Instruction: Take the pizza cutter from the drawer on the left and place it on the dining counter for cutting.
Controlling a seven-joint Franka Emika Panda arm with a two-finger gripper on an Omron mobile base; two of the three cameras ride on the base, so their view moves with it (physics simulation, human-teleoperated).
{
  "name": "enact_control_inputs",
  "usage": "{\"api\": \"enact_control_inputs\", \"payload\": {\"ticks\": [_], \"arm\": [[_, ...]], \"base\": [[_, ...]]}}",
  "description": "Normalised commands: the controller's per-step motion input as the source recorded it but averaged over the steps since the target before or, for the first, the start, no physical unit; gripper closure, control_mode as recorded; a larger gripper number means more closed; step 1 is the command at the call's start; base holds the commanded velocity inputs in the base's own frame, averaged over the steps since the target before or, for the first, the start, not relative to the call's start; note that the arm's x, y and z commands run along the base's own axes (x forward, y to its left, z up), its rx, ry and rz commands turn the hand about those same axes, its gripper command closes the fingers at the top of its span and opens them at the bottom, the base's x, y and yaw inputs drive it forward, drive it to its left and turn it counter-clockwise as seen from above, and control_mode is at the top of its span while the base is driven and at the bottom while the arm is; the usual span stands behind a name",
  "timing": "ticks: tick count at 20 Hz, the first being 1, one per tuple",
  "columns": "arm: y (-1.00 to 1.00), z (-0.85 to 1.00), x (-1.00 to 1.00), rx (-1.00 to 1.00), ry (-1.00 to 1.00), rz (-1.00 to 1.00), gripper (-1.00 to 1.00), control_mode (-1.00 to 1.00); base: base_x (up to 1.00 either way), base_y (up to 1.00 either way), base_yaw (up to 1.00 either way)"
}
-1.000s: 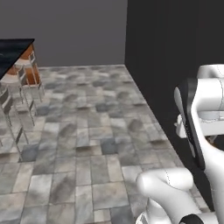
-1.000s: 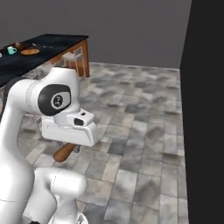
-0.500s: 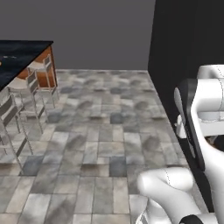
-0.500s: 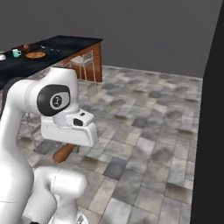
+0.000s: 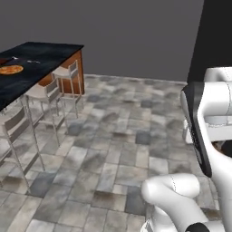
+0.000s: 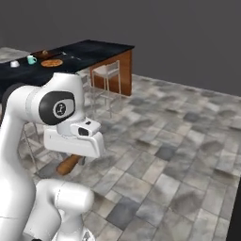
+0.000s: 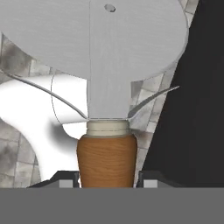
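Gripper (image 7: 107,181) is clamping the pizza cutter (image 7: 103,65) by its brown handle, wheel pointing toward 12 o'clock; dining counter (image 5: 43,56) is sitting at 10 o'clock.

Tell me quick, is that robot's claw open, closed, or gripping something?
Gripper: closed on the pizza cutter, its two fingers clamping the brown wooden handle, with the metal wheel sticking out ahead.

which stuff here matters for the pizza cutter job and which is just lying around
Belongs to the job:
- pizza cutter, clamped by its wooden handle in the gripper
- dining counter, where it goes

Just lying about:
- pizza on the counter
- teal cup
- chairs beside the counter
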Motion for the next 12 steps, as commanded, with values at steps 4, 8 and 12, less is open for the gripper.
{"api": "enact_control_inputs", "payload": {"ticks": [4,8,12], "arm": [[0.0,0.0,0.0,0.0,0.0,0.0,1.0,1.0],[0.0,0.0,0.0,0.0,0.0,0.0,1.0,1.0],[0.0,0.0,0.0,0.0,0.0,0.0,1.0,1.0]], "base": [[1.0,-0.64,0.35],[1.0,-0.64,0.35],[1.0,-0.66,0.35]]}}
